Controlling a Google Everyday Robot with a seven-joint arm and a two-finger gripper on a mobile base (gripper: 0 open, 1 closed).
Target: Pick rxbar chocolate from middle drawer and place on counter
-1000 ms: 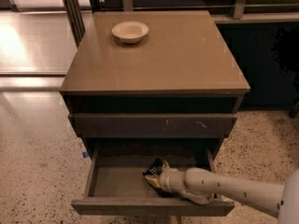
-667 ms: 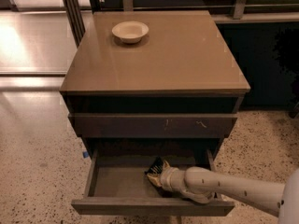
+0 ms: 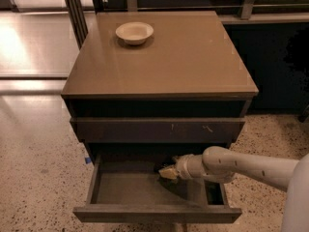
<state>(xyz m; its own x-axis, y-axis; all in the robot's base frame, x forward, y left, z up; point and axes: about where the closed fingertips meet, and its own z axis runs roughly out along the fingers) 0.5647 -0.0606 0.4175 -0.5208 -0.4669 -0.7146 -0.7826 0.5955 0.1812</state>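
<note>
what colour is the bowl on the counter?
Cream bowl, clearest in the camera view. Gripper sits inside the open middle drawer.

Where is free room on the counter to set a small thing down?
The counter is bare right of and in front of the bowl; only the back left is taken. The gripper is in the open drawer, right of middle; the drawer's left is bare.
</note>
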